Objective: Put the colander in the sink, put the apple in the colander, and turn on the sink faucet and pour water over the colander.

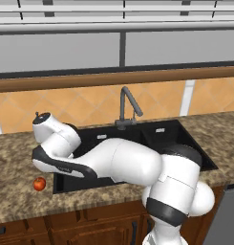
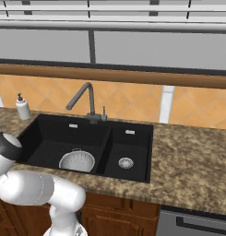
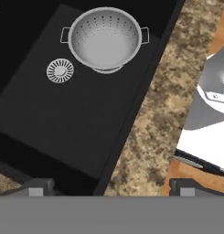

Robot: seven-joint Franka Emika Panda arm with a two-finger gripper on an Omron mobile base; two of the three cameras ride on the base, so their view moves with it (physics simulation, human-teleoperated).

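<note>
The silvery colander (image 2: 77, 161) (image 3: 105, 39) stands upright in the large basin of the black sink (image 2: 50, 138) (image 1: 171, 136), beside the round drain (image 3: 60, 70). Nothing lies inside it. The red apple (image 1: 39, 183) rests on the counter at the sink's front left corner. The dark faucet (image 1: 129, 103) (image 2: 84, 99) rises behind the basins, and no water shows at its spout. My gripper (image 3: 112, 187) hangs open over the large basin's edge, fingertips (image 3: 38, 186) wide apart and holding nothing. In the left base view my arm hides the colander.
A white soap bottle (image 2: 23, 107) stands on the counter behind the sink's left corner. Speckled granite counter (image 2: 193, 161) stretches to the right of the smaller basin (image 2: 126, 162). A tiled backsplash and a wooden ledge run behind the faucet.
</note>
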